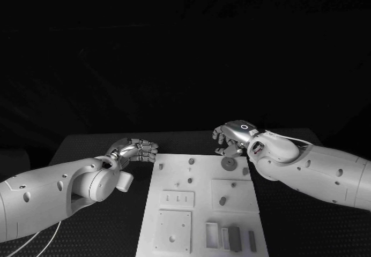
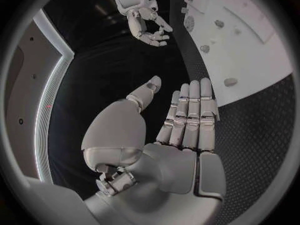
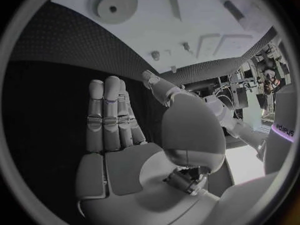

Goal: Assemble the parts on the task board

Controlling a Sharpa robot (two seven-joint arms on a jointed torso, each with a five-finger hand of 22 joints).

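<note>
From my remote station I read the head view as follows: a black table (image 1: 93,144) with a fine dotted texture lies under a dark, unlit backdrop; the white task board (image 1: 202,206) sits at the centre, running from mid-frame toward 6 o'clock.

Left hand (image 1: 135,149): at about 9 o'clock of the board's far end, just off its corner over the table; released, fingers (image 2: 190,112) straight and side by side, thumb apart, nothing grasped.

Right hand (image 1: 234,137): at about 12 o'clock of the board, over its far edge; likewise released, palm bare, fingers (image 3: 109,112) partly curled.

Parts: a round toothed gear (image 1: 229,164) lies on the board just below the right hand, apart from it; small pegs (image 1: 191,160) dot the far half of the board; dark rectangular pieces (image 1: 235,238) stand in a row near the 5 o'clock corner; a raised square plate (image 1: 234,195) with two pegs lies at the board's 3 o'clock side.

Room: in the left wrist view, a pale lit strip (image 2: 53,45) curves down the left side, away from the table; beyond it I see a grey panel.
</note>
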